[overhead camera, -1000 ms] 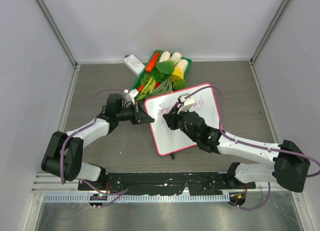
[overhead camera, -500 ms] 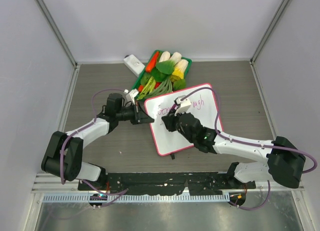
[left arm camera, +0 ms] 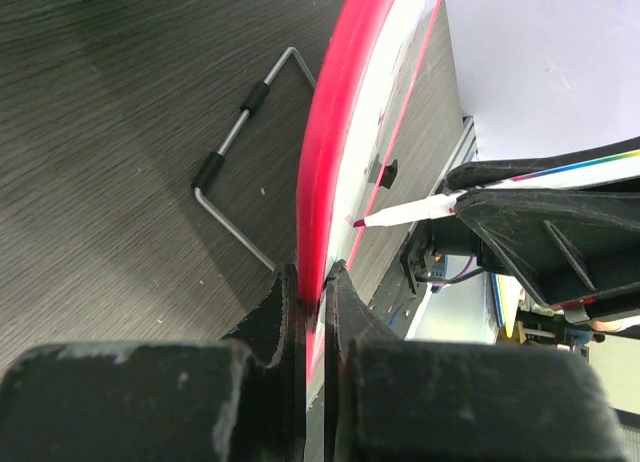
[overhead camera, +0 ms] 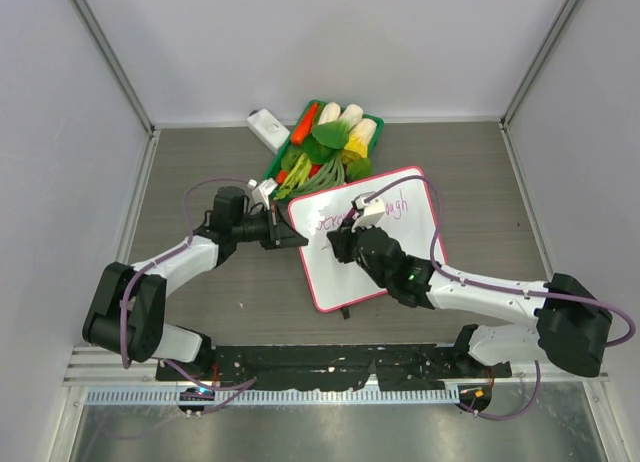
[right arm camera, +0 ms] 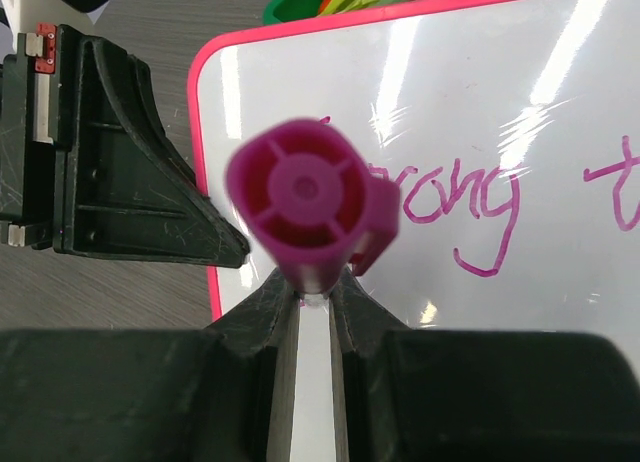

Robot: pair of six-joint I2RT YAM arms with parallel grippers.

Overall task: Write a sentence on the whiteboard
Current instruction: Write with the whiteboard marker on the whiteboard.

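Note:
The whiteboard point(overhead camera: 350, 280), white with a pink-red rim, lies tilted at the table's middle. My left gripper point(overhead camera: 297, 239) is shut on its left edge; in the left wrist view the fingers point(left arm camera: 312, 282) pinch the red rim point(left arm camera: 335, 132). My right gripper point(overhead camera: 336, 244) hovers over the board's left part, shut on a magenta marker point(right arm camera: 305, 204) that points down at the board. The marker's tip point(left arm camera: 362, 222) shows at the white surface. The sentence point(right arm camera: 470, 207) shows as magenta letters: "rong", then the start of another word at the right.
A green basket of vegetables point(overhead camera: 330, 142) stands behind the board, with a small white block point(overhead camera: 268, 130) to its left. A bent wire stand point(left arm camera: 235, 132) shows against the dark wood table under the board. Grey walls close in the left, back and right.
My right gripper with the marker has shifted slightly to the left over the board. The left arm and the board have not moved.

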